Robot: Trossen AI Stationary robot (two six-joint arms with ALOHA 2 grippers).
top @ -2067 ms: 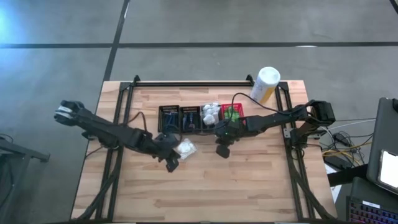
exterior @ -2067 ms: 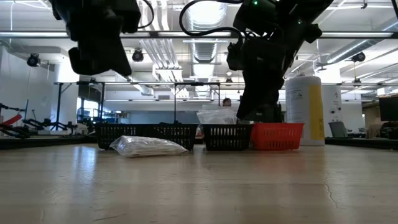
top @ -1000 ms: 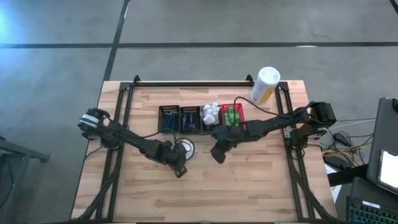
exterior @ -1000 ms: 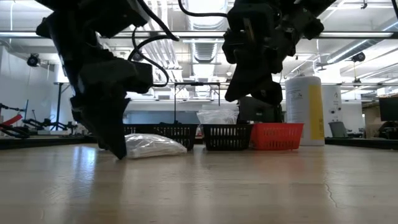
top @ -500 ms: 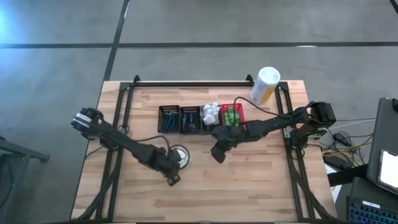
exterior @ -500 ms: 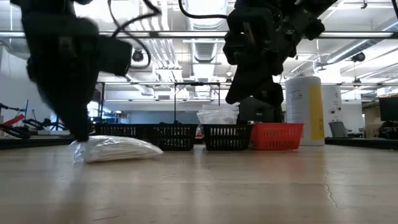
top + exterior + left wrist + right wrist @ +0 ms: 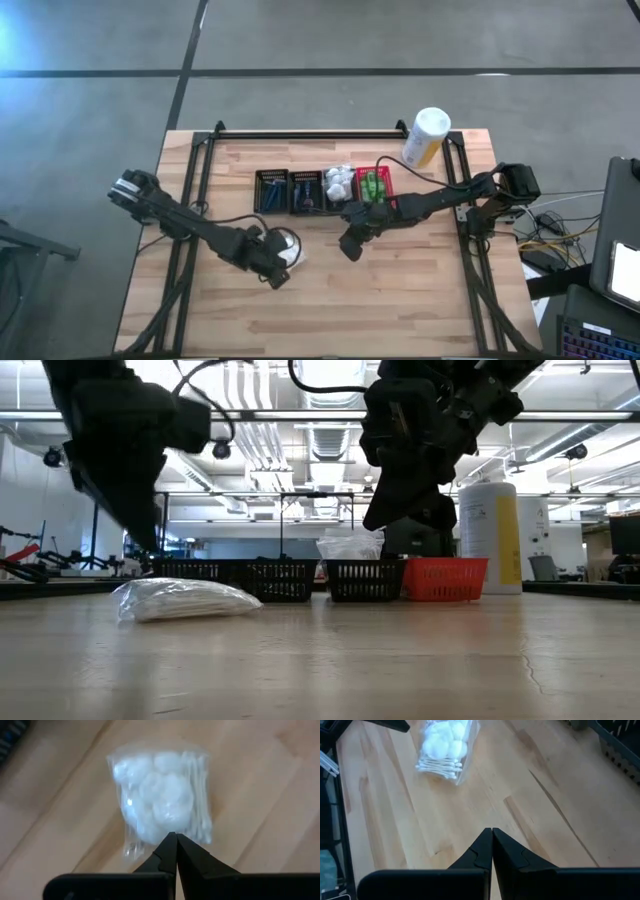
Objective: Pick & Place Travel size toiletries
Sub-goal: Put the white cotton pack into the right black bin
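Note:
A clear bag of white cotton balls and swabs lies flat on the wood table, in front of the baskets. My left gripper is shut and hangs just above the bag's near end; the low view shows a gap between them. My right gripper is shut and hovers over bare wood in front of the baskets. More white bundles sit in a black basket, green bottles in the red basket, and dark tubes in another black basket.
Several small mesh baskets stand in a row along the table's far half, from a black one to the red one. A tall white-and-yellow canister stands at the far right corner. Bare wood stretches along the near half.
My left gripper swept toward the table's near-left, sliding the bag a short way along the wood with it, then rose off the bag. The bag now lies flat and still. My right arm shifted a little, then kept still.

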